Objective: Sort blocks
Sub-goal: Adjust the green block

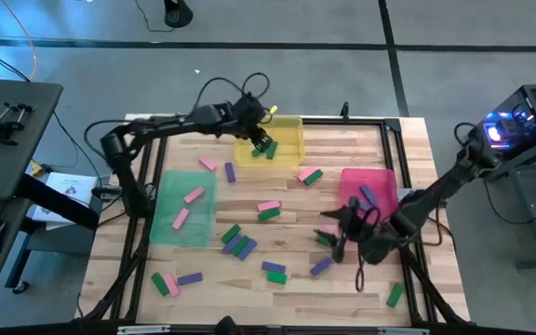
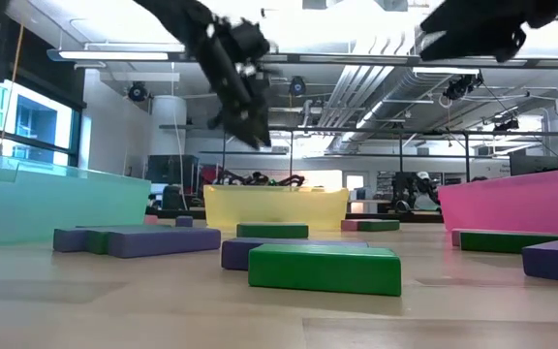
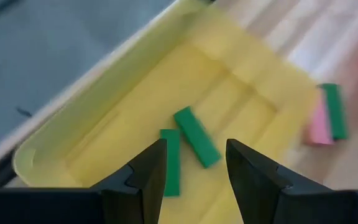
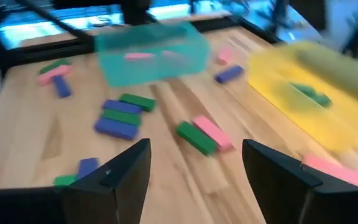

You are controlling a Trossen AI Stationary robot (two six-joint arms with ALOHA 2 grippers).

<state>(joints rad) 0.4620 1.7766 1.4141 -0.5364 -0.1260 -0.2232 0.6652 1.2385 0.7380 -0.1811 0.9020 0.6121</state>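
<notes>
Pink, green and blue-purple blocks lie scattered flat on the wooden table (image 1: 249, 279). Two green blocks (image 3: 188, 146) lie in the yellow tray (image 1: 270, 141). Pink blocks (image 1: 186, 207) lie in the green tray (image 1: 182, 209), and purple blocks (image 1: 368, 197) in the pink tray (image 1: 370, 191). My left gripper (image 1: 262, 146) hangs open over the yellow tray, its fingers (image 3: 148, 174) above the green blocks, touching nothing. My right gripper (image 1: 335, 231) is open above the table just left of the pink tray, holding nothing; its fingers (image 4: 114, 177) show wide apart.
Loose blocks (image 1: 322, 266) lie in clusters: near the table's centre (image 1: 238, 242), by the near left corner (image 1: 173, 281), between the yellow and pink trays (image 1: 309, 174), and near my right gripper. A dark frame (image 1: 408, 167) borders the table. Desks with equipment stand on both sides.
</notes>
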